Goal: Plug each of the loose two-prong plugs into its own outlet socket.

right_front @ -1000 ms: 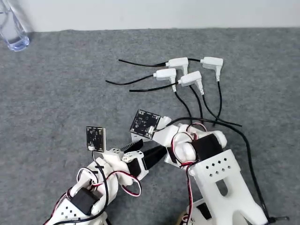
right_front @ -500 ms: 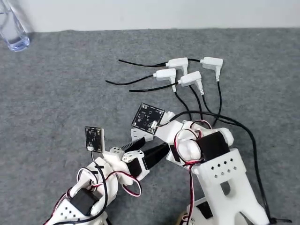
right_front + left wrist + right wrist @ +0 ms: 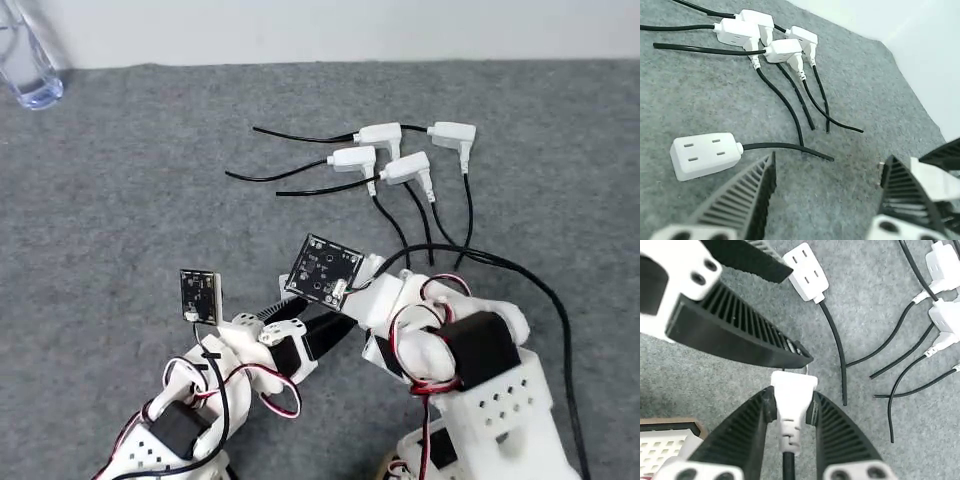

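My right gripper (image 3: 792, 390) is shut on a white two-prong plug (image 3: 791, 405), whose prongs point toward a loose white outlet socket (image 3: 806, 271) lying on the grey carpet. The left gripper's black ribbed fingers (image 3: 740, 330) cross just in front of the plug's tip. My left gripper (image 3: 830, 160) stands open low over the carpet, with the same socket (image 3: 702, 155) just beyond one fingertip and its black cord (image 3: 785, 147) running between the tips. In the high view the left gripper (image 3: 322, 335) lies beside the right arm's camera board (image 3: 325, 268).
Several white plugs joined to sockets (image 3: 400, 150) lie clustered at the far middle, their black cords (image 3: 440, 230) trailing toward the right arm. The cluster (image 3: 770, 37) also appears in the left wrist view. A clear bottle (image 3: 25, 60) stands far left by the wall.
The right arm has drawn back toward the near right, its camera board shifting slightly right and tilting. The left arm has barely moved.
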Tool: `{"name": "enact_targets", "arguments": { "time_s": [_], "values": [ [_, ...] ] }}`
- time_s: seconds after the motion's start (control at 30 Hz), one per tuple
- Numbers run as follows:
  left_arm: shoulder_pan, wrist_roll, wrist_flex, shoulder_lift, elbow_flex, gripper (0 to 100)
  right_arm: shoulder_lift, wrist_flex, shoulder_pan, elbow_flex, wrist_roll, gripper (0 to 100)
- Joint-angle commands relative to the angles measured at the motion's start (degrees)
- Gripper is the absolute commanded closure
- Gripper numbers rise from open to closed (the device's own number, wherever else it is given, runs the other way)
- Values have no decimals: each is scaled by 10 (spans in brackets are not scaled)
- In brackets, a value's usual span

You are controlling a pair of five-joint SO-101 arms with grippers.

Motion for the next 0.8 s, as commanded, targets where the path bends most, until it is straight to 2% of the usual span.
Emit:
{"name": "enact_targets", "arguments": {
  "time_s": [0.0,0.77],
  "values": [
    [2,1,-6,4,-11,682,-13,4,-21,-34,-5,990],
    [2,1,-6,4,-5,682,-17,-15,14,-53,-20,990]
  ]
}}
